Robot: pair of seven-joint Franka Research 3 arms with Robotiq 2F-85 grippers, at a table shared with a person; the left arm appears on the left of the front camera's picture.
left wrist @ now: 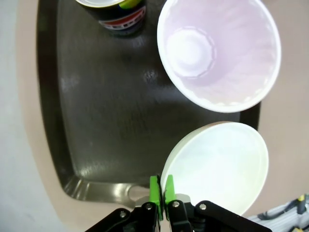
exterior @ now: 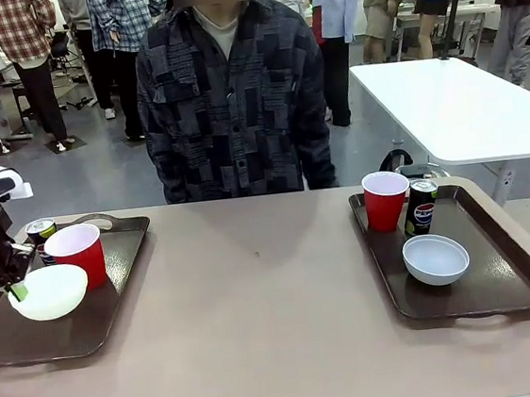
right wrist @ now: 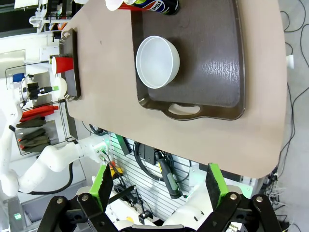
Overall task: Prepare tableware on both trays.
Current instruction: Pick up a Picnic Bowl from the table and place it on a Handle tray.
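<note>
White bowl (exterior: 47, 291) is held above the left tray (exterior: 34, 348), lower left of the frame, its rim pinched by the left jaws (left wrist: 161, 189). The right jaws (right wrist: 160, 182) gape wide, holding nothing.

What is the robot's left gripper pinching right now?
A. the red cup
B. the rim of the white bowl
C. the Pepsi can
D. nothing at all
B. In the left wrist view the left gripper is shut with its green pads on the rim of the white bowl, over the left tray.
</note>
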